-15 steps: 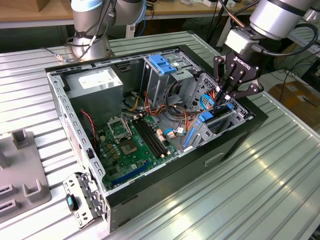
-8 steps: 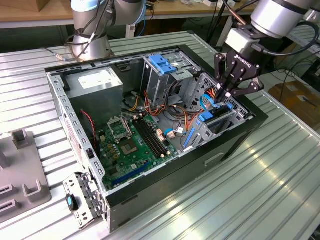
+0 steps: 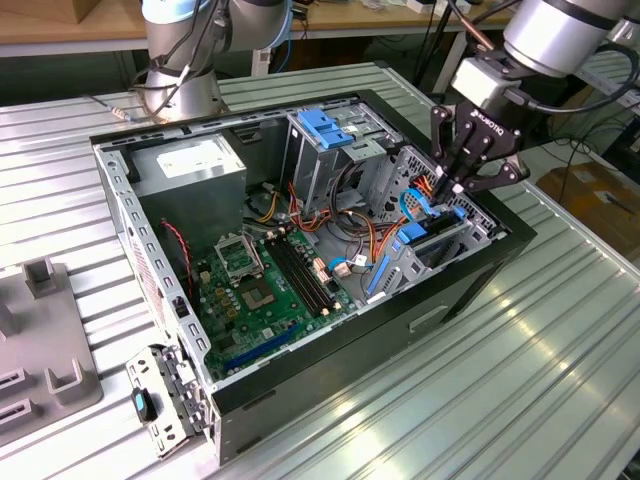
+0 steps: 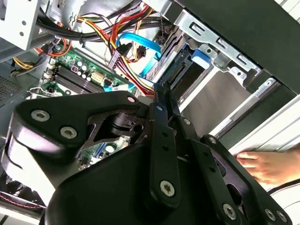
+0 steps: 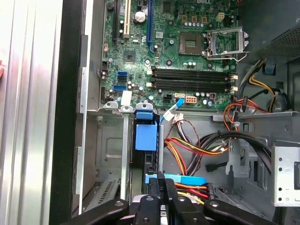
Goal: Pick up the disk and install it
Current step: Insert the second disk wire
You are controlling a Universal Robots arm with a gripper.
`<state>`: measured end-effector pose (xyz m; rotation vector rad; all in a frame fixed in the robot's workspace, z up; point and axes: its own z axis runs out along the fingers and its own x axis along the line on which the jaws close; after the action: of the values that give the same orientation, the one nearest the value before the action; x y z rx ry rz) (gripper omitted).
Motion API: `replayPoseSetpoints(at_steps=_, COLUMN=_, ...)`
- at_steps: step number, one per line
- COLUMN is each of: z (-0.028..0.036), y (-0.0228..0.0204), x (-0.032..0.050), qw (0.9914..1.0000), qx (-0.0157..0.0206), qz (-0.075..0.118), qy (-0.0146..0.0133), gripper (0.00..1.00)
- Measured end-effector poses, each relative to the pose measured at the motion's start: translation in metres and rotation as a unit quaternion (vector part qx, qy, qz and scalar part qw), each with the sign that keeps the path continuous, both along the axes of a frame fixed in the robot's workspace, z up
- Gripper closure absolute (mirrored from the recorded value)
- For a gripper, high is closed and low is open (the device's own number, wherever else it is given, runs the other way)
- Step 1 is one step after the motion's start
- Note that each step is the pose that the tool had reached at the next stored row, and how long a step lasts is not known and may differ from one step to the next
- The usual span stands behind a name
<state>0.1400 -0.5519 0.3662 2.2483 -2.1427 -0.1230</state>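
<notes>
Disk point(image 3: 432, 237) stands on edge in the cage slot at the case's end on the exterior view's right, black body between blue carrier ends. In the first wrist view its blue carrier tab point(image 5: 146, 136) sits between the cage walls, near the motherboard edge.

My claw point(image 3: 458, 186) hangs over the disk point(image 3: 432, 238) in the case point(image 3: 470, 275) on the desk point(image 3: 520, 380), toward the exterior view's right.
</notes>
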Motion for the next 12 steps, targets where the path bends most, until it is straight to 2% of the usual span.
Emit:
replayPoseSetpoints(at_steps=6, z=-0.0001, y=-0.0001, x=0.0115, qw=1.0, qx=0.0001, qz=0.0, qy=-0.0002, gripper=0.84)
replayPoseSetpoints(at_steps=8, z=-0.0001, y=-0.0002, x=0.0117, qw=1.0, qx=0.0002, qz=0.0, qy=-0.0005, gripper=0.84)
replayPoseSetpoints(at_steps=9, z=-0.0002, y=-0.0003, x=0.0117, qw=1.0, qx=0.0005, qz=0.0, qy=-0.003, gripper=0.84)
replayPoseSetpoints(at_steps=10, z=-0.0005, y=-0.0003, x=0.0118, qw=0.99998, qx=0.0008, qz=0.0, qy=-0.0066, gripper=0.84)
replayPoseSetpoints(at_steps=11, z=-0.0005, y=-0.0005, x=0.0118, qw=0.99988, qx=0.0008, qz=0.0, qy=-0.0153, gripper=0.84)
replayPoseSetpoints(at_steps=12, z=-0.0008, y=-0.0012, x=0.0118, qw=0.99978, qx=0.001, qz=0.0, qy=-0.0207, gripper=0.84)
